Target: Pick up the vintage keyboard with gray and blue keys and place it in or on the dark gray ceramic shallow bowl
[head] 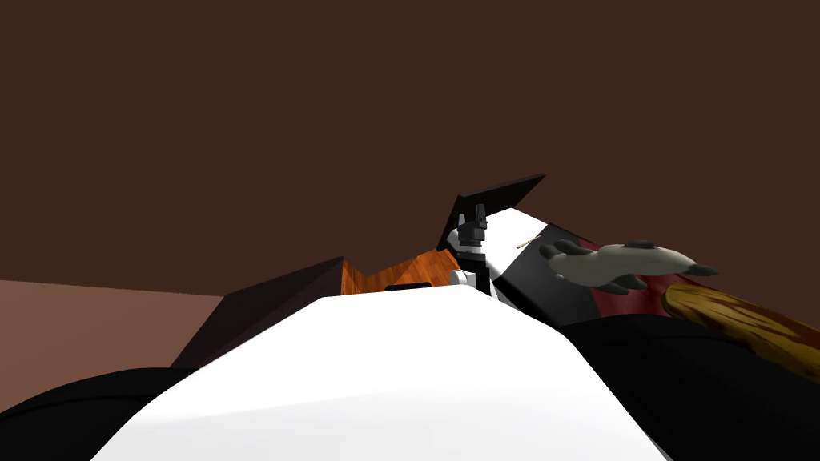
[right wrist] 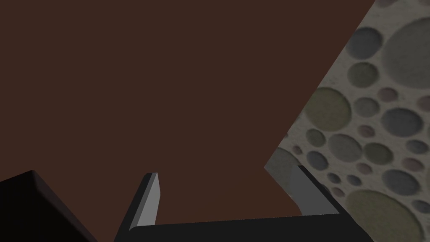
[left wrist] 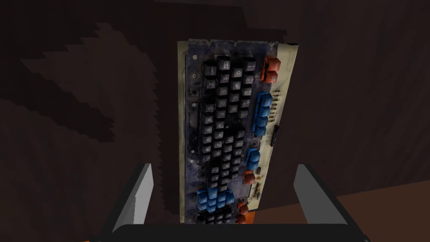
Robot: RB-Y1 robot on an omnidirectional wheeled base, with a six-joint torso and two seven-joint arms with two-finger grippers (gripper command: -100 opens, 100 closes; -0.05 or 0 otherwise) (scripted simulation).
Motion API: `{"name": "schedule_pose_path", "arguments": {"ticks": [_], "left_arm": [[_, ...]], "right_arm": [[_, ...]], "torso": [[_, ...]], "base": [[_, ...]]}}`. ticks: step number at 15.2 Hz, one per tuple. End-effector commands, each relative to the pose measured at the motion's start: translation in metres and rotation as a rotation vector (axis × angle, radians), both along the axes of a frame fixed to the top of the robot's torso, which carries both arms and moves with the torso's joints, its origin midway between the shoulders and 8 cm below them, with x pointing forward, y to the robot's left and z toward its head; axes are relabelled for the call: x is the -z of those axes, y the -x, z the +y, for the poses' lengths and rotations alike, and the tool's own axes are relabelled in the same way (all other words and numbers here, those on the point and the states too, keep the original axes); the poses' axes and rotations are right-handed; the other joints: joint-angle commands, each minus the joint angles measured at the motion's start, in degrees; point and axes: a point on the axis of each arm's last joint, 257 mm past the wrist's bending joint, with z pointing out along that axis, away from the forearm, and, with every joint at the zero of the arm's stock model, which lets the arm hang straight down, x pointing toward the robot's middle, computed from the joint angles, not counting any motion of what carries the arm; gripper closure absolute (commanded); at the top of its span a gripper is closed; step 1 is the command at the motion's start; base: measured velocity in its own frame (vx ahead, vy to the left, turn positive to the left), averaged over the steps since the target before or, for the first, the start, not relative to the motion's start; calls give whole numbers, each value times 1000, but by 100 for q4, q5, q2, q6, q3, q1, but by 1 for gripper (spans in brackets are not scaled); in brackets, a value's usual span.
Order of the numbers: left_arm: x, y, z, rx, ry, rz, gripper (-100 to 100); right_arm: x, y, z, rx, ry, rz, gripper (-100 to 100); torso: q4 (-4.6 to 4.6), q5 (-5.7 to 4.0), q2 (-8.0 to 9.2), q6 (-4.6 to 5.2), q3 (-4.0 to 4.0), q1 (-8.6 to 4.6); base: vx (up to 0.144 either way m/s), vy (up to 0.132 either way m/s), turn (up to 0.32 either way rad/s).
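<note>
The keyboard [left wrist: 229, 134] lies flat on a dark brown surface [left wrist: 84, 126]. It has a worn pale base, dark grey keys, blue key groups and a few red-orange keys. My left gripper [left wrist: 222, 197] hovers over its near end, open. The fingers [left wrist: 140, 197] stand apart from the keyboard's long sides, and the keyboard runs lengthwise away from the hand. My right gripper [right wrist: 226, 193] is open with nothing between its fingers. In the head view a dark hand [head: 479, 228] rises just past my chest; I cannot tell which arm it belongs to.
To the right in the head view a pale stuffed shape with dark paws [head: 617, 264] lies on a black and red surface [head: 552, 296], beside a golden-brown object [head: 745, 320]. An orange wood patch [head: 400, 276] and a dark slab [head: 264, 308] sit close ahead. A brown wall [head: 320, 120] stands behind.
</note>
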Motion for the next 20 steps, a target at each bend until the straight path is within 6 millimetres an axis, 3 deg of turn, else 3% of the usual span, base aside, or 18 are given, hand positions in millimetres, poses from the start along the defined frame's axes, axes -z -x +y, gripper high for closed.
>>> {"name": "schedule_pose_path", "arguments": {"ticks": [1, 6, 7, 8, 12, 15, 16, 17, 20], "left_arm": [[2, 13, 6, 28, -21, 31, -100], [27, 10, -17, -6, -11, 13, -100], [21, 12, -12, -1, -9, 15, -100], [22, 12, -13, -1, -11, 14, 100], [22, 13, -13, 0, -10, 16, 100], [1, 8, 4, 16, -12, 18, 100], [6, 10, 1, 14, -16, 16, 100], [-5, 11, 18, 25, -28, 27, 100], [-10, 12, 26, 33, -31, 35, 100]], "right_arm": [[0, 0, 0, 0, 0, 0, 0], [0, 0, 0, 0, 0, 0, 0], [0, 0, 0, 0, 0, 0, 0], [0, 0, 0, 0, 0, 0, 0], [0, 0, 0, 0, 0, 0, 0], [0, 0, 0, 0, 0, 0, 0], [0, 0, 0, 0, 0, 0, 0], [0, 0, 0, 0, 0, 0, 0], [0, 0, 0, 0, 0, 0, 0]], "torso": [[0, 0, 0, 0, 0, 0], [5, 5, 25, 1, 14, 20], [6, 7, 28, 0, 16, 25], [7, 5, 28, -1, 16, 20], [10, 6, 25, -2, 16, 4], [7, -2, 25, -8, 15, -11], [7, -4, 24, -7, 15, -22], [8, 1, 24, -6, 15, -20], [5, -4, 27, -15, 15, -29]], "base": [[46, 7, -47], [-4, 48, -65], [-12, 47, -30], [0, 0, 0], [0, 0, 0], [7, -52, 95], [4, -47, 44], [4, -64, 92], [-1, -73, 141]]}}
